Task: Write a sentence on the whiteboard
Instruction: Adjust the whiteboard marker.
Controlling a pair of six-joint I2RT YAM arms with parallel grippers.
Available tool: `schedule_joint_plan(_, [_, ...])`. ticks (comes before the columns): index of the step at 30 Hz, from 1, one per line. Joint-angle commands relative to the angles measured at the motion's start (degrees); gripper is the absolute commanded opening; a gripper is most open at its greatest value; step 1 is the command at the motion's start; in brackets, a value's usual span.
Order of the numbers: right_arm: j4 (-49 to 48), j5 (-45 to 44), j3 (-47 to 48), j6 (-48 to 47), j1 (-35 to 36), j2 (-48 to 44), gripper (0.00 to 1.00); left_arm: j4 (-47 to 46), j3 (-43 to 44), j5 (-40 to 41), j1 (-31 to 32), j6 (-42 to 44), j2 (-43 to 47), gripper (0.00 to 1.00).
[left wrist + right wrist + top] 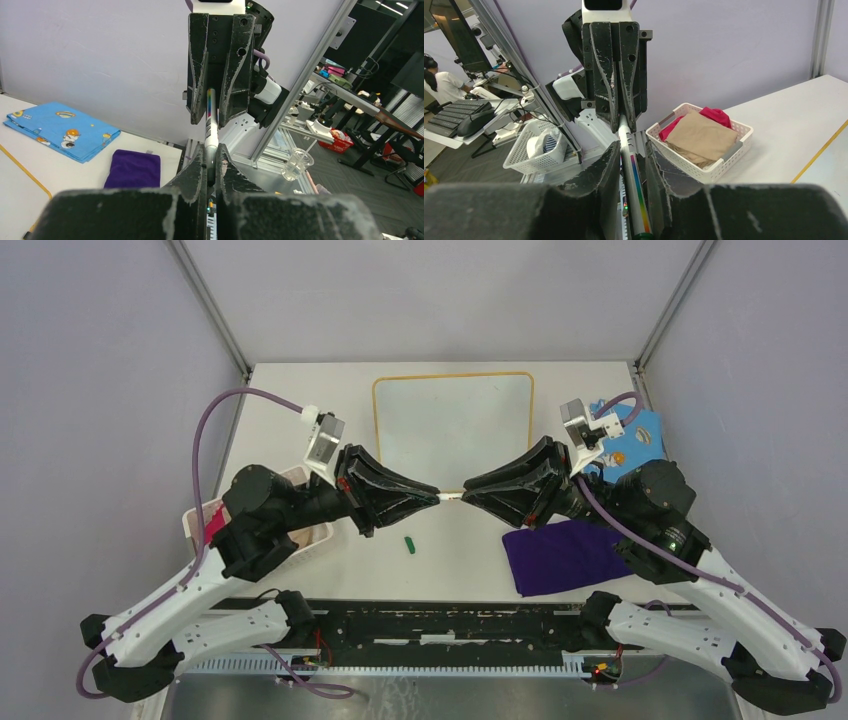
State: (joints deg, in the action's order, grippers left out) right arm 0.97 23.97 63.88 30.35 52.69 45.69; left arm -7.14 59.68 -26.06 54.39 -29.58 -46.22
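The left gripper [432, 496] and right gripper [468, 496] meet tip to tip, the left clamped narrow on one end of a marker [450, 496], the right still closing around the other end. Both wrist views show the white barrel with its rainbow strip running straight from one pair of fingers into the other.

The risk is in the double hold to come. If one arm pulls or turns while the other has not let go, the barrel may skew in the pads or twist out. If both let go together, it would drop to the table. A crooked regrip would probably leave the tip at a poor angle for writing. I cannot tell which end is the tip.

Just on the near side of the fingers lies a small green piece [408, 543], likely the cap.

The board [452, 376] lies flat just beyond and below the fingers, its near rim about under where they meet. No sentence shows on it.

Further out are a purple cloth [560, 555] under the right arm, a blue cloth [640, 435] past its wrist, and a basket [195, 520] by the left arm.
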Motion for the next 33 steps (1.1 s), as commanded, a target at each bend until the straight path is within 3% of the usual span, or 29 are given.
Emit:
schedule_joint_plan(1, [-2.4,1.7,0.4,0.3,-0.1,-0.8,0.29,0.1,2.7,-0.4,0.1,1.4,-0.3,0.02])
schedule_joint_plan(16, [-2.8,4.2,0.7,-0.1,-0.2,-1.3,0.25,2.3,4.4,-1.1,0.1,3.3,-2.3,0.02])
schedule_joint_plan(21, [-2.6,4.4,0.6,-0.4,-0.2,-1.6,0.18,2.5,4.5,-1.2,0.1,3.6,-2.5,0.02])
schedule_joint_plan(28, [-2.7,4.9,0.3,-0.4,-0.2,-2.0,0.00,3.2,4.5,-0.5,0.1,4.2,-2.8,0.02])
schedule_joint_plan(30, [-2.7,4.6,0.2,-0.6,-0.1,-2.2,0.00,3.5,4.6,-0.2,0.0,4.7,-2.7,0.02])
schedule_joint_plan(31, [-2.5,4.3,0.1,-0.7,-0.1,-2.3,0.00,3.9,4.6,0.3,0.0,5.1,-2.7,0.07])
schedule_joint_plan(33, [-2.0,3.1,0.2,-1.3,-0.2,-2.8,0.00,4.5,4.6,1.2,0.1,5.8,-2.5,0.32])
